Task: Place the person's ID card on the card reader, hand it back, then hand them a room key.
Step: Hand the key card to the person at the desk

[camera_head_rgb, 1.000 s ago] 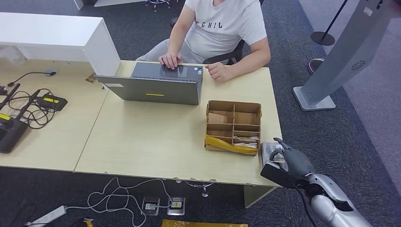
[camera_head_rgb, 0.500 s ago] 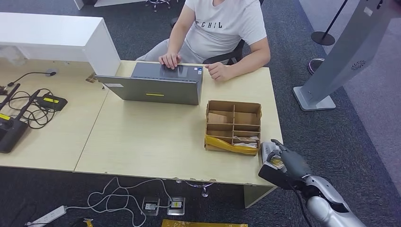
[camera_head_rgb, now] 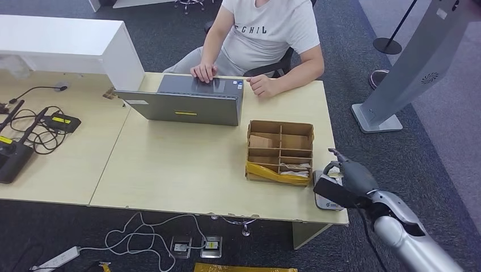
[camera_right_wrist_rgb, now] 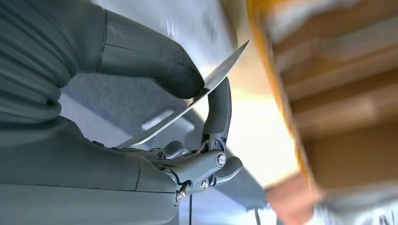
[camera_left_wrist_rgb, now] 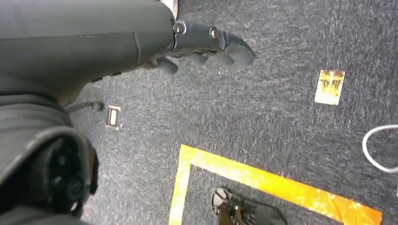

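Lifted since a second ago: right hand [camera_head_rgb: 347,177] has risen off the card reader [camera_head_rgb: 324,199] and sits just above it, thumb and a finger pinching a thin card [camera_right_wrist_rgb: 187,106]. Left hand [camera_left_wrist_rgb: 206,44] hangs toward the floor, fingers open and extended, holding nothing.

Progress, by judgement: card looks read and picked up; handing back and the room key remain.

Beside the reader: divided cardboard box [camera_head_rgb: 279,151]. Beyond it, laptop [camera_head_rgb: 184,101] and seated person [camera_head_rgb: 264,34]; box and laptop lie along the reach.

I see a matt pale wood-look worktop [camera_head_rgb: 187,164], a brown cardboard box [camera_head_rgb: 280,148], rough grey carpet [camera_left_wrist_rgb: 263,112].
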